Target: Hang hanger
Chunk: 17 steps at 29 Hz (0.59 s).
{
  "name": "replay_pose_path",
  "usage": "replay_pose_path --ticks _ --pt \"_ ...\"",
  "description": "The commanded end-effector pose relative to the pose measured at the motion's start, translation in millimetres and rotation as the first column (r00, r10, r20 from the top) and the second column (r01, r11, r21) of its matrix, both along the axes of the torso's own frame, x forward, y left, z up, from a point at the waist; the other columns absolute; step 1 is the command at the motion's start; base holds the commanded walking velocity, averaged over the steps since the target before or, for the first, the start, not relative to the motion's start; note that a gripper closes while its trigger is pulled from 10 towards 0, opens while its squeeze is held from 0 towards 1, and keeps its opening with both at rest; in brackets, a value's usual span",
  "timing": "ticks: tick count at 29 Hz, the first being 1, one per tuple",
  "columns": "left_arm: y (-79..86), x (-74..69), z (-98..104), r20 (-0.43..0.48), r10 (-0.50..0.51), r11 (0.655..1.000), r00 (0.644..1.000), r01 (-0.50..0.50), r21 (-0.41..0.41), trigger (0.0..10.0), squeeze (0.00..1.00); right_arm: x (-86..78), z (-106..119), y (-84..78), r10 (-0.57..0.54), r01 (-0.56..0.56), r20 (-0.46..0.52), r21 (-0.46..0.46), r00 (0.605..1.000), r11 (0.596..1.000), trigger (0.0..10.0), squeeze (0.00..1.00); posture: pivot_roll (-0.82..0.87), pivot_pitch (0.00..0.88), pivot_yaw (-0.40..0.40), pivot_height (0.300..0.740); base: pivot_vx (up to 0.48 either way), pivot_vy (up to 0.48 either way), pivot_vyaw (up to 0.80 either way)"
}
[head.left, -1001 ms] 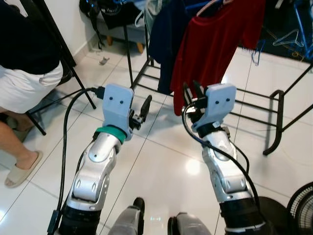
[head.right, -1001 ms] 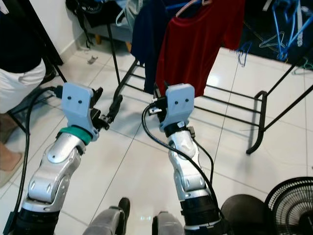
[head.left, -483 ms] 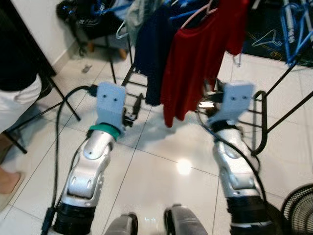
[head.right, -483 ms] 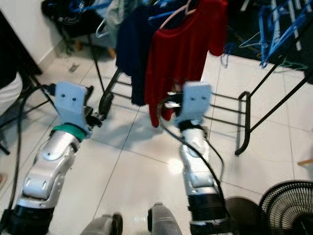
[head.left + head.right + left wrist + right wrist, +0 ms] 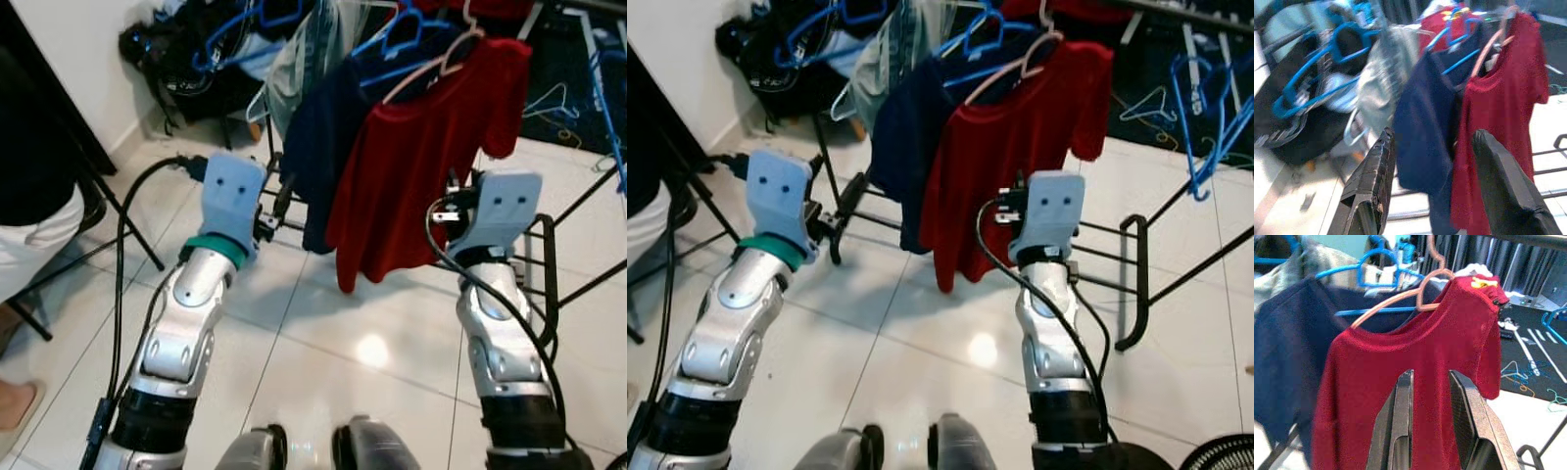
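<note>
A red shirt [image 5: 421,166] hangs on a pink hanger [image 5: 1396,301] hooked over the clothes rack, straight ahead. Beside it on the left hangs a navy shirt [image 5: 328,147] on a blue hanger [image 5: 402,24]. My right gripper [image 5: 1430,426] points at the red shirt from close by, its fingers a narrow gap apart with nothing between them. My left gripper [image 5: 1430,191] is held up toward the navy shirt, open and empty. Neither touches the clothes.
The rack's black base bars [image 5: 544,284] stand on the white tiled floor [image 5: 323,333] in front of my feet. A seated person [image 5: 29,196] and a black chair leg [image 5: 127,211] are at the left. Dark bags [image 5: 186,59] lie at the back left, and loose blue hangers [image 5: 1200,108] hang at the right.
The camera has moved closer to the rack and tilted up, so the hangers now show. The right arm has swung out to the right, and the right gripper is nearer the red shirt.
</note>
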State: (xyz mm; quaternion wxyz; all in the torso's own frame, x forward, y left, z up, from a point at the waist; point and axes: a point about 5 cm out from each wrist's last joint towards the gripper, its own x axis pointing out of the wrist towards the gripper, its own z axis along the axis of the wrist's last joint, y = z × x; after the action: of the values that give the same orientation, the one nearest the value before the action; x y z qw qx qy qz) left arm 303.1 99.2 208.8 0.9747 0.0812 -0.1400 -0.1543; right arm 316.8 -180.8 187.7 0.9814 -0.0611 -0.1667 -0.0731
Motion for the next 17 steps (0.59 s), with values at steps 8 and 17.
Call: replay_pose_path --ticks 8,17 --pt "-17.8 -5.0 14 0.052 -0.088 0.996 0.995 0.088 -0.006 10.0 0.00 12.9 8 -10.4 -0.060 0.060 0.003 0.035 0.998 0.998 10.0 0.00 -0.09 0.093 0.076 0.740 0.465 0.000 0.00" --pt "-23.6 -9.0 17 0.072 -0.136 0.991 0.988 0.136 0.006 10.0 0.00 18.0 12 -7.1 -0.046 0.046 0.000 0.075 0.999 0.996 10.0 0.00 -0.08 0.090 0.077 0.740 0.447 0.000 0.00"
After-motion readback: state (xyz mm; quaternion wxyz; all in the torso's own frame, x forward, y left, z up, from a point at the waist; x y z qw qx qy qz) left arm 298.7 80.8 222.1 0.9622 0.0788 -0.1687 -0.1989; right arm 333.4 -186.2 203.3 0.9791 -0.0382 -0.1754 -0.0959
